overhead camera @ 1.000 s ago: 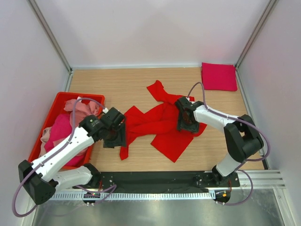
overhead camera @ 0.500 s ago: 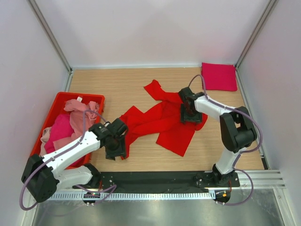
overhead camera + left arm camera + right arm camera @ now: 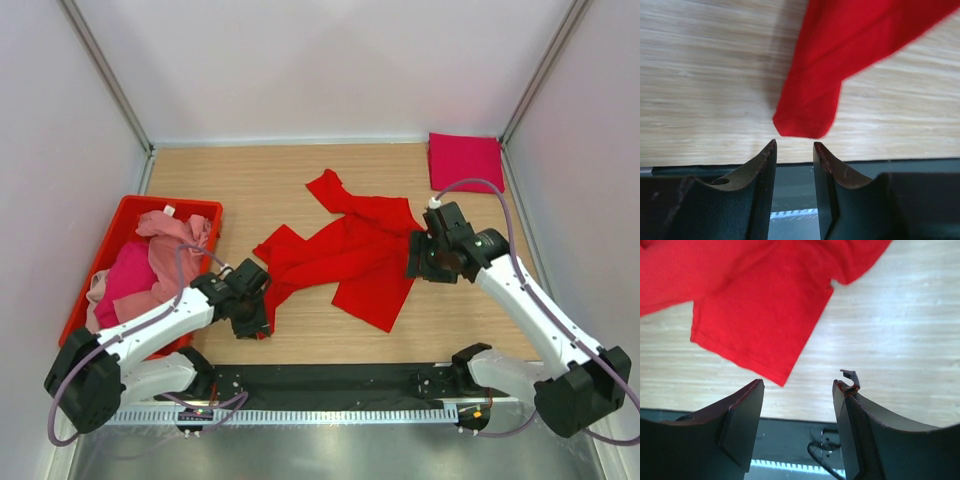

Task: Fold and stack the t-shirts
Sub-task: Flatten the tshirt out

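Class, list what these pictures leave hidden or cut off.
Top view: how many shirts fill the red bin; they overlap.
Top view: tips of the left pincer, hidden under its own wrist.
Wrist views: most of the red t-shirt, cut off by the top edge.

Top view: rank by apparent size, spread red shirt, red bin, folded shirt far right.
1. Spread red shirt and red bin: about alike, can't rank.
2. Folded shirt: clearly smallest.

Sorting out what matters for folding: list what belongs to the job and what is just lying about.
Job: red t-shirt, unfolded; folded magenta shirt, far right corner; pale pink shirt and crimson shirt in the red plastic bin.
Lying about: red plastic bin; wooden table.
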Controlling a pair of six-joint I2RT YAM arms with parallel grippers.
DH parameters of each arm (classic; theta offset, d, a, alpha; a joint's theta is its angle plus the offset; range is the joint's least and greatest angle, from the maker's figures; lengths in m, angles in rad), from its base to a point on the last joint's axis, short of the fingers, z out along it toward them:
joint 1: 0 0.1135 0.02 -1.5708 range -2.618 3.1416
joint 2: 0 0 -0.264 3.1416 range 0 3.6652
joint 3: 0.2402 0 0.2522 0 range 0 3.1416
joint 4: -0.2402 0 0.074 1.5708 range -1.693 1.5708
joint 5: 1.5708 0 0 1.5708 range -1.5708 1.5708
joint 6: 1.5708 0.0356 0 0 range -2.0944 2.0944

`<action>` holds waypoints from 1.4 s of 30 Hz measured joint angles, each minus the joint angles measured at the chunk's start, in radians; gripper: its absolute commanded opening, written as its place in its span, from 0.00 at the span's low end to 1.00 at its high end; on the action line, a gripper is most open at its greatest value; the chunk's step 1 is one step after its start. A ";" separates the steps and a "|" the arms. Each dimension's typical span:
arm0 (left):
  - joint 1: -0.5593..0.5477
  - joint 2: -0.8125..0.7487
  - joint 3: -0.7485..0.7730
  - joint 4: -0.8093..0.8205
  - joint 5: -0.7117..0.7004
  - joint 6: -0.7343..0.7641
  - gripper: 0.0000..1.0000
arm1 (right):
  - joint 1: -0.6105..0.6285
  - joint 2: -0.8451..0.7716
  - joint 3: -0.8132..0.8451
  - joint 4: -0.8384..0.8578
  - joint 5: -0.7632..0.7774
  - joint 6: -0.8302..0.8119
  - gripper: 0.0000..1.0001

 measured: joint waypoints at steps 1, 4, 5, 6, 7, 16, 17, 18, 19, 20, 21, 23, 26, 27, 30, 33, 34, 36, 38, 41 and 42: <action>0.012 0.014 -0.006 0.011 0.001 0.000 0.36 | 0.000 -0.021 -0.011 -0.014 -0.006 0.003 0.64; 0.034 0.054 -0.014 0.027 0.000 0.000 0.35 | 0.000 -0.070 -0.029 -0.057 -0.022 0.013 0.64; 0.037 0.064 -0.015 0.029 0.000 0.000 0.34 | 0.000 -0.084 -0.031 -0.065 -0.026 0.018 0.64; 0.039 0.069 -0.015 0.031 0.000 0.000 0.34 | 0.000 -0.095 -0.031 -0.071 -0.029 0.022 0.64; 0.040 0.072 -0.015 0.033 0.000 0.001 0.34 | 0.000 -0.104 -0.031 -0.075 -0.030 0.024 0.64; 0.067 0.098 -0.016 0.076 0.000 0.005 0.33 | 0.000 -0.121 -0.032 -0.099 -0.044 0.040 0.63; 0.069 0.106 -0.017 0.083 0.001 0.004 0.33 | 0.000 -0.122 -0.032 -0.101 -0.044 0.040 0.63; 0.070 0.117 -0.019 0.093 0.002 0.004 0.33 | 0.000 -0.123 -0.032 -0.104 -0.044 0.040 0.63; 0.070 0.128 -0.022 0.100 0.003 0.004 0.33 | 0.000 -0.124 -0.032 -0.106 -0.044 0.040 0.63; 0.070 0.140 -0.024 0.108 0.004 0.004 0.33 | 0.000 -0.125 -0.032 -0.109 -0.045 0.040 0.63; 0.071 0.150 -0.024 0.112 0.010 0.003 0.33 | 0.000 -0.125 -0.034 -0.110 -0.051 0.041 0.63; 0.071 0.155 -0.023 0.118 0.020 0.003 0.29 | 0.000 -0.125 -0.043 -0.109 -0.070 0.049 0.63; 0.071 0.156 -0.023 0.126 0.023 0.002 0.20 | 0.000 -0.124 -0.093 -0.103 -0.115 0.068 0.62; 0.071 0.156 -0.023 0.129 0.024 0.001 0.18 | 0.000 -0.124 -0.111 -0.100 -0.128 0.076 0.61; 0.071 0.156 -0.022 0.130 0.023 0.000 0.12 | 0.000 -0.106 -0.190 -0.089 -0.176 0.110 0.59; 0.071 0.152 -0.017 0.118 0.020 0.000 0.10 | 0.000 -0.061 -0.260 -0.066 -0.230 0.147 0.58; 0.071 0.150 -0.013 0.111 0.019 0.000 0.10 | 0.005 -0.043 -0.286 -0.051 -0.246 0.164 0.58; 0.071 0.142 -0.002 0.092 0.016 0.000 0.11 | 0.011 -0.029 -0.322 -0.021 -0.268 0.195 0.57; 0.071 0.126 0.011 0.080 0.016 0.000 0.10 | 0.015 -0.024 -0.348 0.016 -0.290 0.235 0.56; 0.071 0.113 0.022 0.076 0.016 -0.002 0.00 | 0.025 0.006 -0.381 0.109 -0.321 0.297 0.55; 0.071 0.113 0.023 0.076 0.015 -0.002 0.00 | 0.030 0.027 -0.395 0.140 -0.327 0.321 0.55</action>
